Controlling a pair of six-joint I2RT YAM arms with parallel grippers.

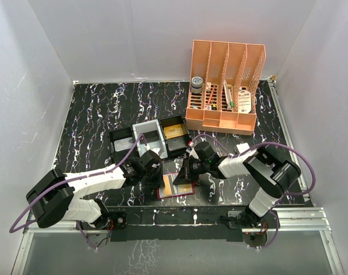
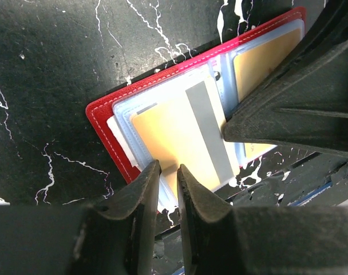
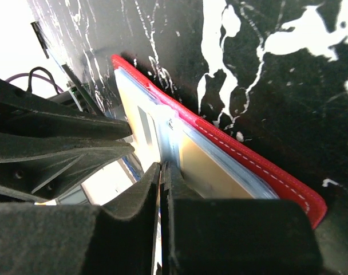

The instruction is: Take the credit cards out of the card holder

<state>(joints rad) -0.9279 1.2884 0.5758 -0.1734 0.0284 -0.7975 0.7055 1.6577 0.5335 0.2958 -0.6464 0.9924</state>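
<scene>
The red card holder (image 1: 175,196) lies open near the table's front edge, its clear sleeves facing up. A tan credit card (image 2: 174,132) with a grey stripe sticks partly out of the left sleeve. Another tan card (image 2: 260,57) sits in the right sleeve. My left gripper (image 2: 168,168) is at the striped card's near edge. Its jaws stand a narrow gap apart, with the edge of card and sleeve showing in that gap. My right gripper (image 3: 162,166) is shut, its tips pressed on the holder's middle fold (image 3: 169,129). Its fingers (image 2: 288,103) cross the left wrist view.
A black compartmented tray (image 1: 121,139) with a grey insert (image 1: 148,136) stands just behind the holder, a tan card (image 1: 174,132) in its right compartment. An orange slotted rack (image 1: 222,86) with small items stands at the back right. White walls enclose the table.
</scene>
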